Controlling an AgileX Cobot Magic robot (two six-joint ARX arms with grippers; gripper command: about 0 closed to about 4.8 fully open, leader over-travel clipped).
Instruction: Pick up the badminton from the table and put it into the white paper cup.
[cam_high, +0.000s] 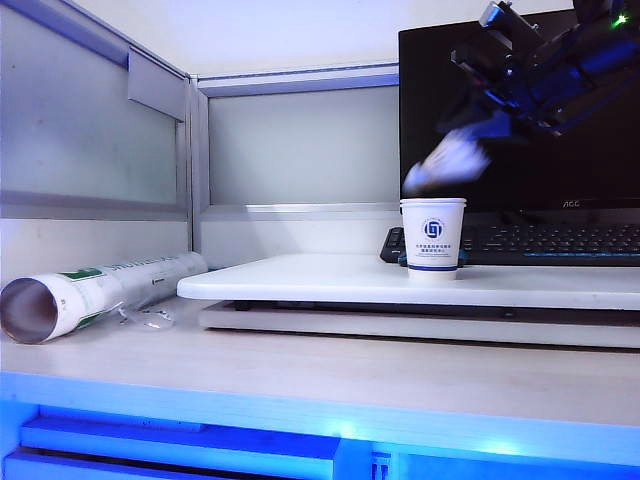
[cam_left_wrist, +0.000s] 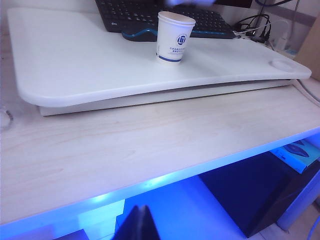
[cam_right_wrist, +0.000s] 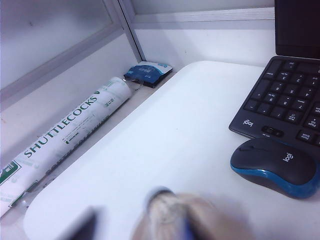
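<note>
We see one white table (cam_high: 330, 280) resting on the wood-grain desk (cam_high: 300, 370), with one monitor (cam_high: 480, 190) behind it. One shuttlecock tube (cam_high: 90, 293) lies on the desk left of the table, well apart from the cup. On the table sit one keyboard (cam_right_wrist: 285, 100), one mouse (cam_right_wrist: 275, 167) and one white paper cup (cam_high: 433, 238), upright. The right gripper (cam_high: 480, 120) hangs above the cup; motion blur hides how far its jaws are parted, so we cannot tell. The single badminton (cam_high: 445, 162) is a white blur just above the cup's rim, just below the gripper; whether it is gripped or loose we cannot say. The left gripper appears only at the bottom edge of the left wrist view.
</note>
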